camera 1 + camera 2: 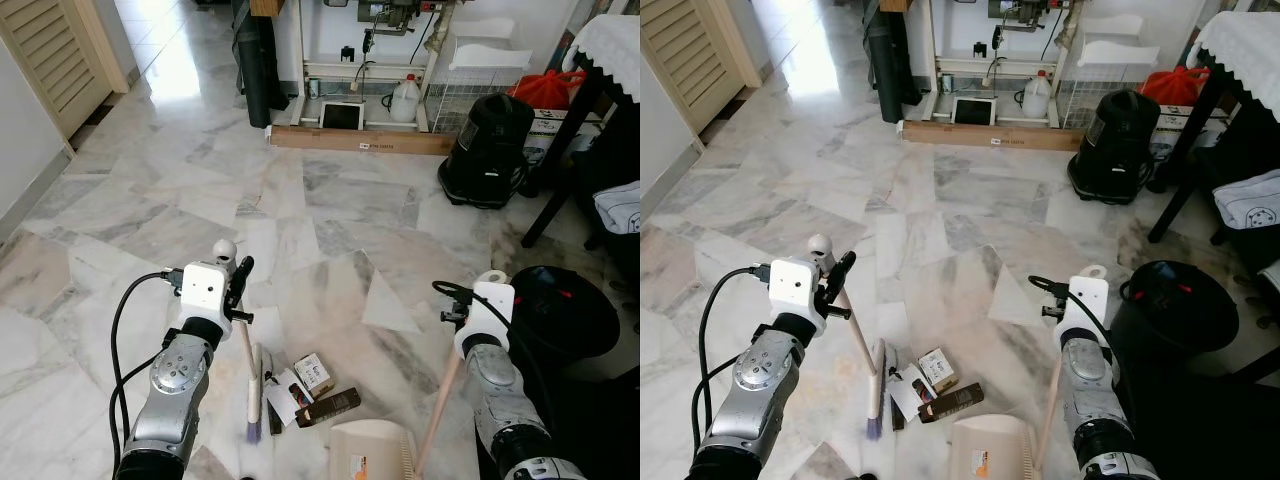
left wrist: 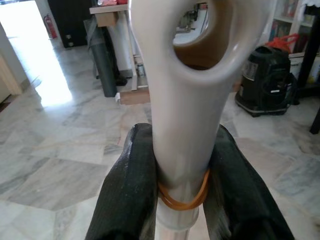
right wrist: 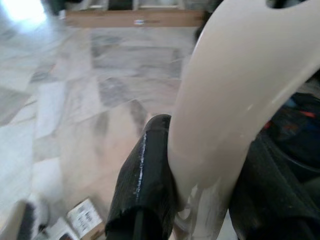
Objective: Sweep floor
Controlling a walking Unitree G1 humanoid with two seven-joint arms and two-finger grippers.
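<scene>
Left pincer (image 2: 175,200) gripping broom (image 1: 248,385), right pincer (image 3: 200,185) dustpan (image 1: 372,450)

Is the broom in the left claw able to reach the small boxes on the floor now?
Probably yes. The left claw grips the broom, whose brush end already rests beside the small boxes, and the dustpan's edge is right next to them.

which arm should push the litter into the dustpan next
Probably the left. Its gripper is shut on the broom handle, and the bristles sit right beside the small boxes. The right gripper only holds the dustpan just past them.
</scene>
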